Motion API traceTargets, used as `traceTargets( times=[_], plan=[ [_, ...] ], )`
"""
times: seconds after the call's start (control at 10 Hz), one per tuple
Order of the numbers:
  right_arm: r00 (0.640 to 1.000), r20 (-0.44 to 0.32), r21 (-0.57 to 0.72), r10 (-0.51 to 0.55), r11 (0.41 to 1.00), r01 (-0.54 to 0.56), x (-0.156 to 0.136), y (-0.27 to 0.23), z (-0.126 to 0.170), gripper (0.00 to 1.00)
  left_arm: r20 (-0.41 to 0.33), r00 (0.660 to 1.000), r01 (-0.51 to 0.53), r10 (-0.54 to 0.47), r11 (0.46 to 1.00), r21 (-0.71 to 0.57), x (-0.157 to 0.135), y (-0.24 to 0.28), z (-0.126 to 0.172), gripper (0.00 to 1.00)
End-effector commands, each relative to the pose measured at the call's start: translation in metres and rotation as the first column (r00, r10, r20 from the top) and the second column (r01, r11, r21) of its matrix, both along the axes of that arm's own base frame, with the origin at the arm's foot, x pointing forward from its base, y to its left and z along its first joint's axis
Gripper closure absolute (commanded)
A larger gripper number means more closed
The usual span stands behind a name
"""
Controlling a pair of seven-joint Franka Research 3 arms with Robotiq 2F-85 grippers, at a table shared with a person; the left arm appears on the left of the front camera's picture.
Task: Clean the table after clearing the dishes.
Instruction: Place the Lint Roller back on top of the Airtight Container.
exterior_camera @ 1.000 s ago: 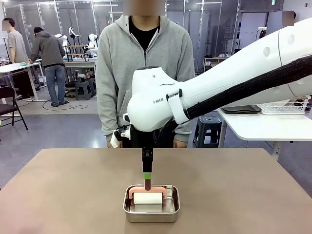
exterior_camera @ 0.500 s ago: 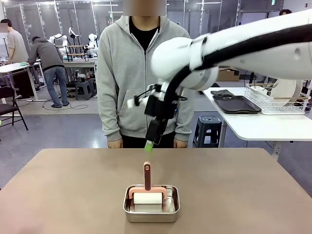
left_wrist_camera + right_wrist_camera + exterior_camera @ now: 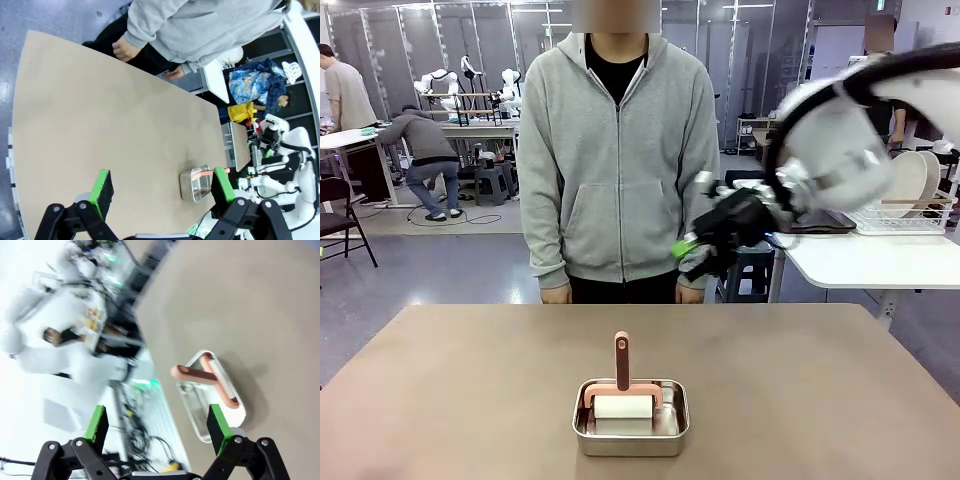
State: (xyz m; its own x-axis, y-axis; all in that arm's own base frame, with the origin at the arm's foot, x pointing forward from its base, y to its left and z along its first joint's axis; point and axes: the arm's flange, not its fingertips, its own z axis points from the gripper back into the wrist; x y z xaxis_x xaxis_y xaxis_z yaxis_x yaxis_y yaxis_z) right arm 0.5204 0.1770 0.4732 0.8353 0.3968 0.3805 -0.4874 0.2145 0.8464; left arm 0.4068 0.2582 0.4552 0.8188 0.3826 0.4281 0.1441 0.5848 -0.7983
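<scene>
A tan-brown counter [image 3: 470, 400] stretches away toward a person in a grey hoodie [image 3: 617, 150] at its far edge. Near its front middle sits a steel pan [image 3: 631, 432] holding a white roller with a pink handle [image 3: 622, 362] standing upright. The right pincer [image 3: 692, 256] hangs blurred above the counter, jaws wide, empty. The left pincer [image 3: 162, 187] is wide open too, holding nothing.
</scene>
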Motion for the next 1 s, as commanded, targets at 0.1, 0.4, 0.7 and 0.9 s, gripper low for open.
traceTargets(
  times=[0.1, 0.4, 0.7, 0.9],
  plan=[
    [0.972, -0.12, 0.174, -0.201, 0.96, 0.219, -0.02, -0.108, -0.027, 0.0, 0.003, 1.0, 0.005, -0.005, 1.0, 0.0, 0.0, 0.002, 0.003, 0.0],
    [0.944, -0.184, 0.214, -0.275, 0.926, 0.312, -0.038, -0.233, -0.036, 0.0, 0.003, 1.0, 0.005, -0.005, 1.0, 0.0, 0.0, 0.002, 0.003, 0.0],
    [0.91, -0.159, 0.195, -0.384, 0.891, 0.41, -0.075, -0.331, -0.037, 0.0, 0.003, 1.0, 0.005, -0.005, 1.0, 0.0, 0.0, 0.002, 0.003, 0.0],
    [0.891, -0.193, 0.215, -0.411, 0.868, 0.447, -0.103, -0.365, -0.042, 0.0, 0.003, 1.0, 0.005, -0.005, 1.0, 0.0, 0.0, 0.002, 0.003, 0.0]
  ],
)
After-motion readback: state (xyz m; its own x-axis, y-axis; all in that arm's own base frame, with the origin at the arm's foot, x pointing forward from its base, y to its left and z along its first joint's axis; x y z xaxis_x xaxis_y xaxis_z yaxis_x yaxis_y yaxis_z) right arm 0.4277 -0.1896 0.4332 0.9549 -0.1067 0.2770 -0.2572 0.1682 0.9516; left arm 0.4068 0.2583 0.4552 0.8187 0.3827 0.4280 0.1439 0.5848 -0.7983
